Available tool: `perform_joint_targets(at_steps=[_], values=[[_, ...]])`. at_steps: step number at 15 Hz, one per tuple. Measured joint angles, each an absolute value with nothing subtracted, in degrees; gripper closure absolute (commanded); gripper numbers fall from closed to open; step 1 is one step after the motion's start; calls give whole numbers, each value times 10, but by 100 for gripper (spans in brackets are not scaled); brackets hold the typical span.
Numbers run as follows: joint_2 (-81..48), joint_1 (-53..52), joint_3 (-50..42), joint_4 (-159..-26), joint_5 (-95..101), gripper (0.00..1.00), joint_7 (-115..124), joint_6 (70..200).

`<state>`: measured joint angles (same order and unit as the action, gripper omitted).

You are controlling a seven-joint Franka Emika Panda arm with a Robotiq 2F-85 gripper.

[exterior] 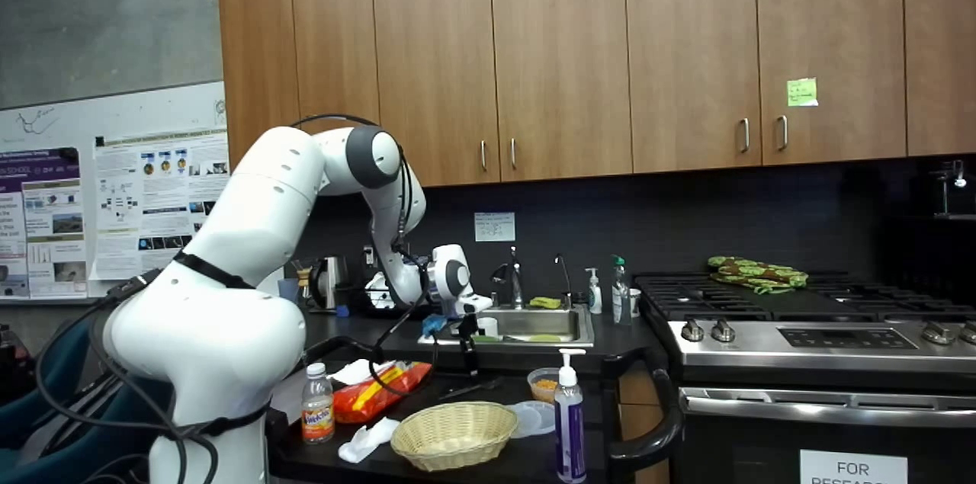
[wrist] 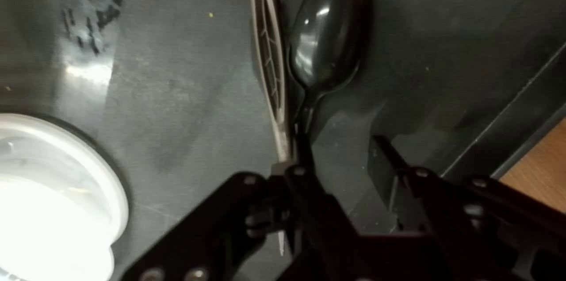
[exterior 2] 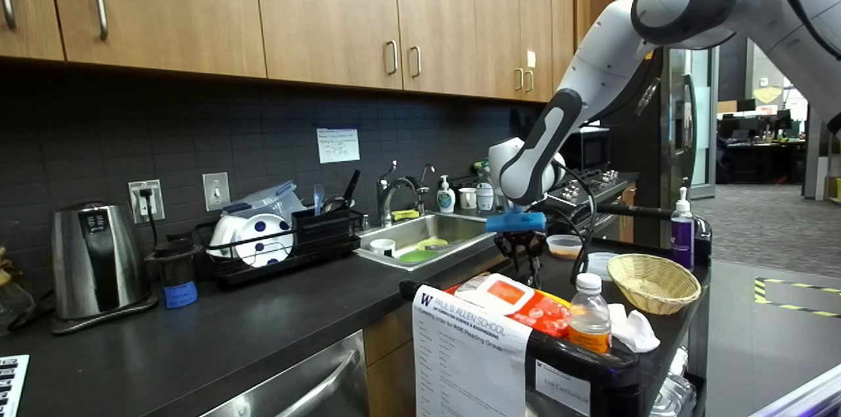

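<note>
A spread gripper [wrist: 342,144] is held low over a black spoon [wrist: 329,37] on the cart top [wrist: 185,108].
The spoon is laid close along a ribbed brown utensil [wrist: 270,55], seemingly set out as a pair; its handle is partly hidden by one finger [wrist: 305,157], and whether it is touched cannot be told. Nothing is pinched. Movement is bounded rightward in the wrist view by the cart edge [wrist: 522,121], leftward by a white-rimmed plastic item [wrist: 95,166].

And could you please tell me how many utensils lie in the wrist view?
2: a black spoon, and a brownish ribbed utensil just left of it in the picture. Others could be hidden behind the claw.
</note>
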<state>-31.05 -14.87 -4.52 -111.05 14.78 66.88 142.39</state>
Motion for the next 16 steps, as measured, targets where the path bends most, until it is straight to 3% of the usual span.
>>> perform_joint_targets(at_steps=[4, 16], values=[[-301, -143, -49, -1139, 148, 2, 621, 1479], [-264, -126, -33, -1192, 74, 0, 510, 1516]])
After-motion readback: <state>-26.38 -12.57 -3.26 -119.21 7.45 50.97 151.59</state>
